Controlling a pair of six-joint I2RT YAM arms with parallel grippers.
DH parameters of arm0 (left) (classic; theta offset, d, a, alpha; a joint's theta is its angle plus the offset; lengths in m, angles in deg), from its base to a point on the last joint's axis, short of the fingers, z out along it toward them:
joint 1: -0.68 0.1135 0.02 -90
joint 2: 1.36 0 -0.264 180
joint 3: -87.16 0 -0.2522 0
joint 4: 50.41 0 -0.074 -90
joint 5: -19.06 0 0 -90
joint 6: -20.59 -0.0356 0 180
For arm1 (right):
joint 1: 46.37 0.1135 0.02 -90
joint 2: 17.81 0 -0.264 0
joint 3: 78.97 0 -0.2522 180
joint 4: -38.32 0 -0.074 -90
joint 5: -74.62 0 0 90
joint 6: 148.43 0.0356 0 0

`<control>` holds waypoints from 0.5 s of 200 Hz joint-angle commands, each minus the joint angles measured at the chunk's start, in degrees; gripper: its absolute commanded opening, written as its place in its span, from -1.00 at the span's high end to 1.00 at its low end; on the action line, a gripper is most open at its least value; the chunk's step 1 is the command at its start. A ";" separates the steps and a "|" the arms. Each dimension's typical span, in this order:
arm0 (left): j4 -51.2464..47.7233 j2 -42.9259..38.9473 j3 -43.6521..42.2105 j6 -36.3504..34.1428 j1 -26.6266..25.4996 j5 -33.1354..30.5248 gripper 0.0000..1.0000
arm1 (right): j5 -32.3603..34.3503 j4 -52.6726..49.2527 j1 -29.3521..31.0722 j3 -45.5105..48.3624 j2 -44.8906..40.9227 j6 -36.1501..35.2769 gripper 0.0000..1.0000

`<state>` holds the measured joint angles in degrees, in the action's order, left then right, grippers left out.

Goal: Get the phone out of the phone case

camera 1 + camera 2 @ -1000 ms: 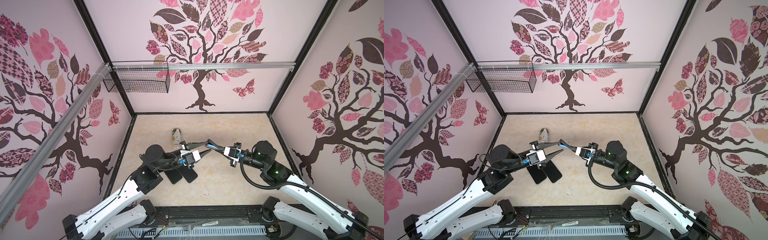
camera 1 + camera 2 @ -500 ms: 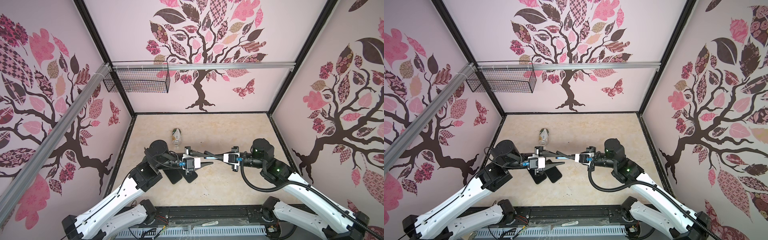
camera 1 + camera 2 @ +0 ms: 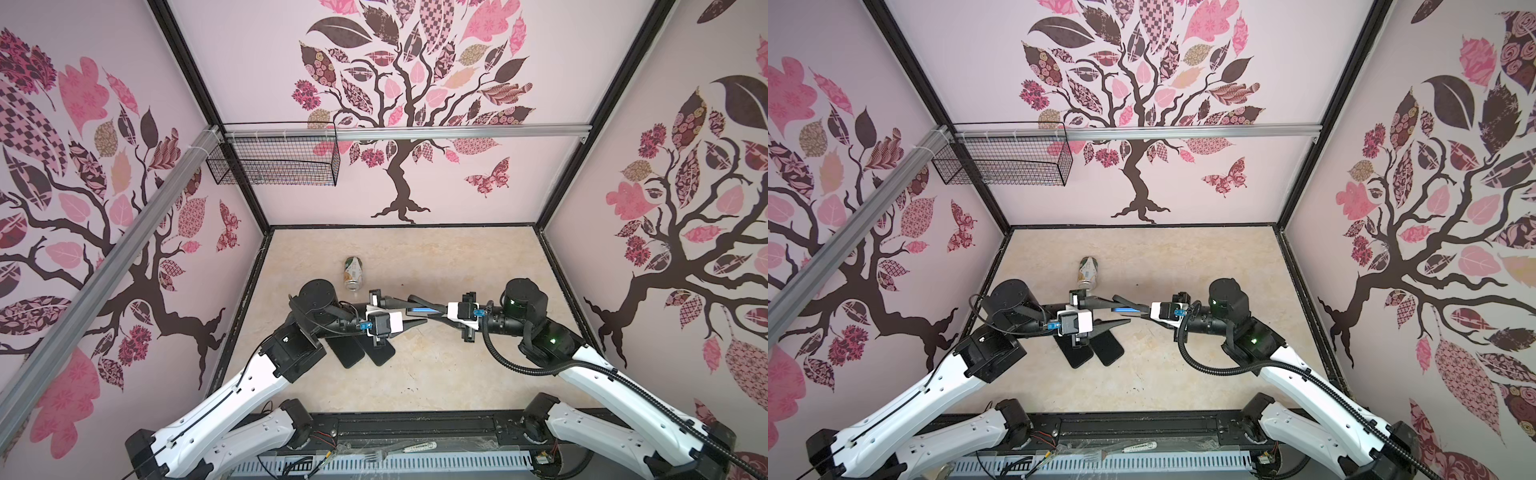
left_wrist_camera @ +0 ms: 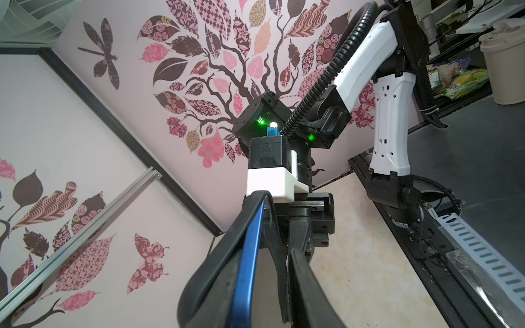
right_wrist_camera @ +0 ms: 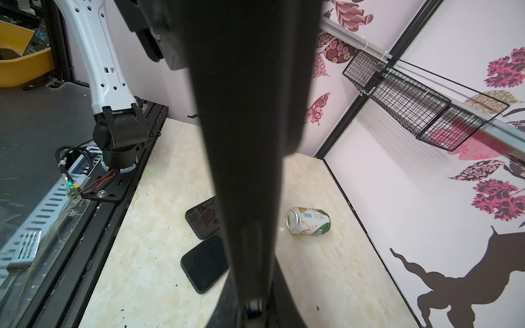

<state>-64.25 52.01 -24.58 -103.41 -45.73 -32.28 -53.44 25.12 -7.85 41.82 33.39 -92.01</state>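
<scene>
Since a second ago, swung down from a peaked, nose-up pose into a level line, both wrists drawn a little toward 6 o'clock and held clear above the table [image 3: 457, 374]; over the last half second, hardly any shift. Aloft between them near the table's middle: the blue phone [image 4: 247, 269], not yet free, with the black phone case [image 4: 216, 255] bowed off its edge in the left wrist view, so probably mid-peel rather than done; left gripper [image 3: 414, 311] with jaws partly spread, one finger at one end of the case, the other free; right gripper [image 3: 1131, 311] with jaws pinched narrow on the opposite end, rim alone or phone too: impossible to tell. Counted: two arms, one cased phone aloft, two black phones [image 5: 204, 264] lying flat and close together at 8 o'clock under the left wrist, one drink can [image 3: 353, 272] on its side at 11 o'clock, one wire basket [image 3: 274, 162] high on the wall toward 11 o'clock, one fork [image 3: 372, 456] at the 6 o'clock rail
</scene>
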 commanded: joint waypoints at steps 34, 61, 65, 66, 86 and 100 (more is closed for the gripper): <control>-8.08 3.80 -4.80 1.56 1.40 2.44 0.38 | -3.86 19.32 0.37 -2.58 -3.10 5.95 1.00; -8.12 5.28 -4.71 2.96 2.33 7.49 0.38 | -4.04 20.62 0.36 -2.53 -3.56 5.59 1.00; -8.22 5.50 -4.67 3.05 2.45 7.92 0.38 | -4.13 20.66 0.34 -2.62 -3.58 5.55 1.00; -8.25 5.60 -4.62 3.10 2.42 7.97 0.38 | -4.13 20.66 0.34 -2.62 -3.58 5.55 1.00; -8.42 6.37 -4.47 3.15 2.63 8.87 0.38 | -4.39 21.35 0.36 -2.71 -3.80 5.71 1.00; -8.41 6.87 -4.65 3.31 2.89 9.07 0.38 | -4.56 22.07 0.36 -2.59 -3.87 6.06 1.00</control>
<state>-59.57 54.48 -25.48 -100.68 -42.82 -25.86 -53.07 27.76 -8.22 43.00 33.24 -90.11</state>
